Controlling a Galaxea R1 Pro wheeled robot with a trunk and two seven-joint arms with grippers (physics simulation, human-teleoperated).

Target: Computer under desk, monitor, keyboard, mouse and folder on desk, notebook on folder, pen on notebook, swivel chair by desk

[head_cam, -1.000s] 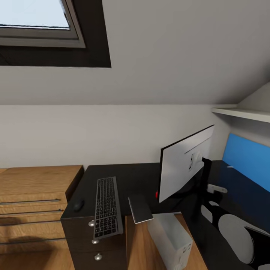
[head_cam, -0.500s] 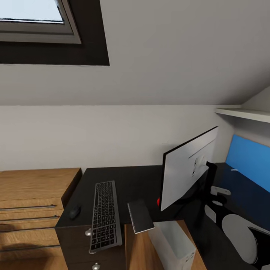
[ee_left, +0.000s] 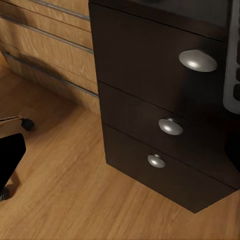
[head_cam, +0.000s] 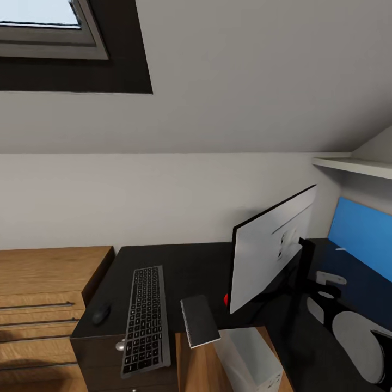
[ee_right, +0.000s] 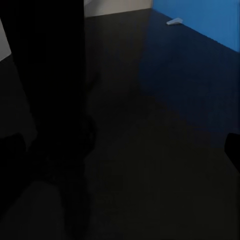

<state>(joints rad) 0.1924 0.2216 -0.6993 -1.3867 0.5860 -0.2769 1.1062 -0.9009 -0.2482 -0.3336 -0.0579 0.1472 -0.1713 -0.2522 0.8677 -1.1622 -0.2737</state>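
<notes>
**Squaring up to the desk before anything is reached for**

We are facing the black desk (head_cam: pixel 201 261) from its near side. The monitor (head_cam: pixel 269 250) is standing on the right part of the top, silver back toward us. The keyboard (head_cam: pixel 144 319) is lying to its left, its near end hanging over the desk edge. The mouse (head_cam: pixel 100 314) is sitting just left of the keyboard. A small dark notebook (head_cam: pixel 199 320) is resting between keyboard and monitor, also jutting past the edge. The pale computer (head_cam: pixel 253 356) is showing under the desktop. In the left wrist view we are looking down at the drawer unit (ee_left: pixel 165 115) and the plank floor (ee_left: pixel 65 190).

We judge that we are still positioning. To do it well, we are stopping short of the overhanging keyboard and notebook so the arms do not knock them off. We are also keeping clear of the monitor's arm (head_cam: pixel 302 267).

As for the pincers, we cannot tell how either is set. The right wrist view is giving mostly darkness over the desktop, with the blue wall panel (ee_right: pixel 200 20) beyond.
</notes>
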